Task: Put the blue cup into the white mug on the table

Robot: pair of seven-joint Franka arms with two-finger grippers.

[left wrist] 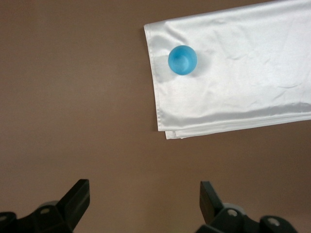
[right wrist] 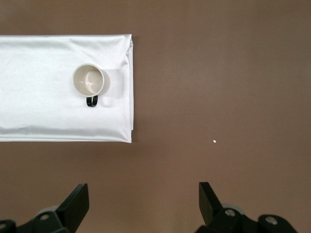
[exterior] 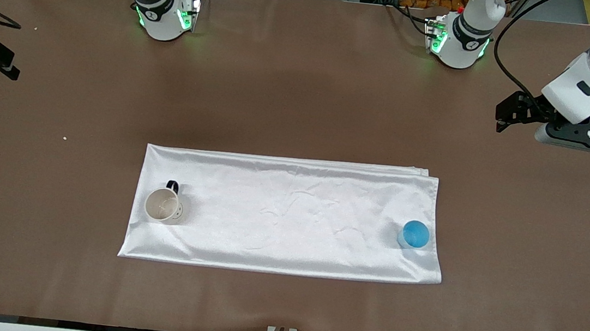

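While both tools gape wide, the blue cup (exterior: 415,234) and white mug (exterior: 162,205) stand empty, well apart

Upright blue cup (exterior: 415,234) and white mug (exterior: 163,205) well apart.

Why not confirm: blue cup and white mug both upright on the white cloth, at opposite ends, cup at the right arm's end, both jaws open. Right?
One thing is off: the blue cup stands at the left arm's end of the white cloth; the white mug is at the right arm's end. The front view shows this. The rest holds: both stand upright on the cloth, and the left gripper and right gripper have open jaws.
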